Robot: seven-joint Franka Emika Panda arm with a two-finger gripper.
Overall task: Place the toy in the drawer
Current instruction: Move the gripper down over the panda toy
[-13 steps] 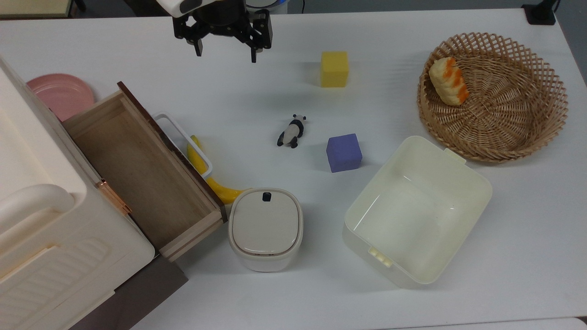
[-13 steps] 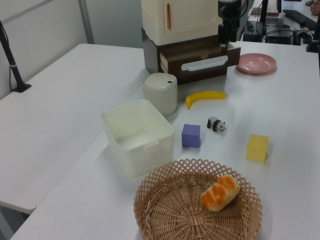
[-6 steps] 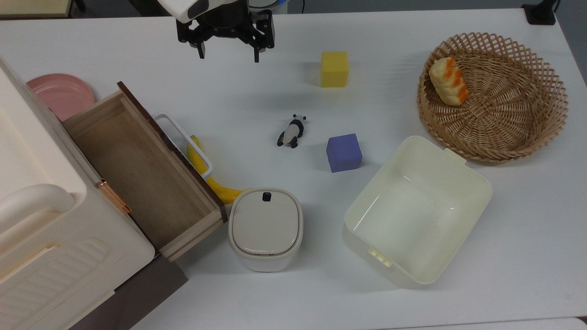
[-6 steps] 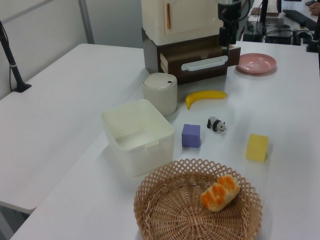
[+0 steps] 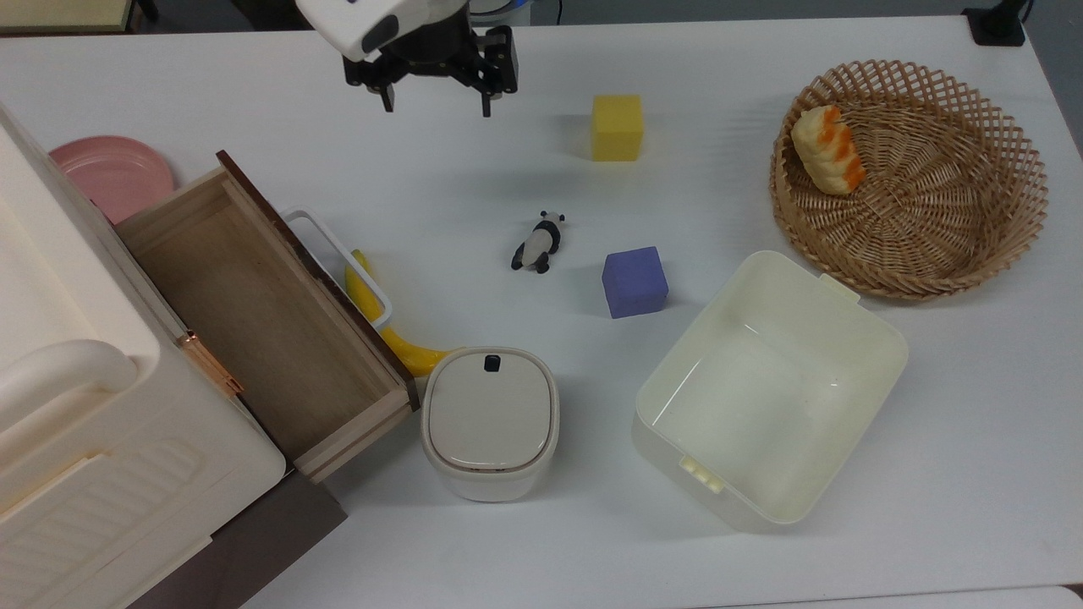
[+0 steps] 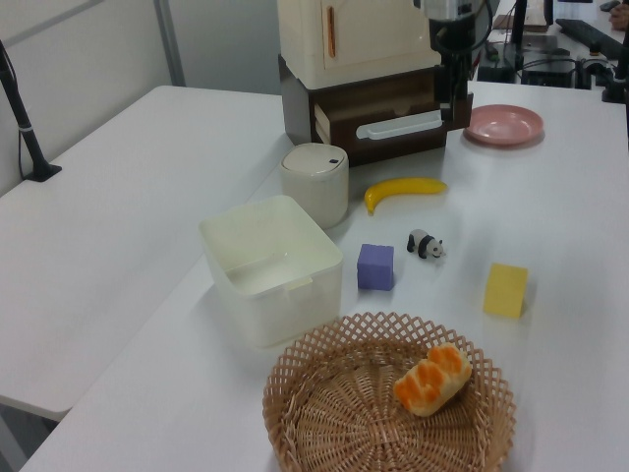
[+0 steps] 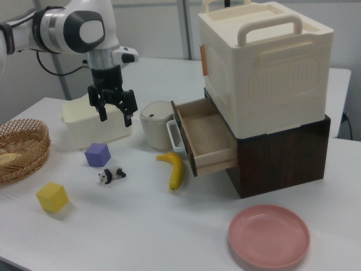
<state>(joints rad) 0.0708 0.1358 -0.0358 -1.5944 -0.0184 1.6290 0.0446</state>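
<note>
Clearly the hand [image 5: 436, 95] hung wide open and empty above the desk [image 5: 761, 541]; the toy [image 5: 538, 243] lay on its side lower and to the top view's right of it, long axis slanting, the drawer [image 5: 254, 313] open at the top view's left.

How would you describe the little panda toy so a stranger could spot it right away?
Start at the open wooden drawer and look across the white table toward the purple cube. Just short of it lies the toy, the smallest thing there and the only black-and-white one.

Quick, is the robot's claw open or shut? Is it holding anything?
Gripper: open, holding nothing, up above the table.
</note>
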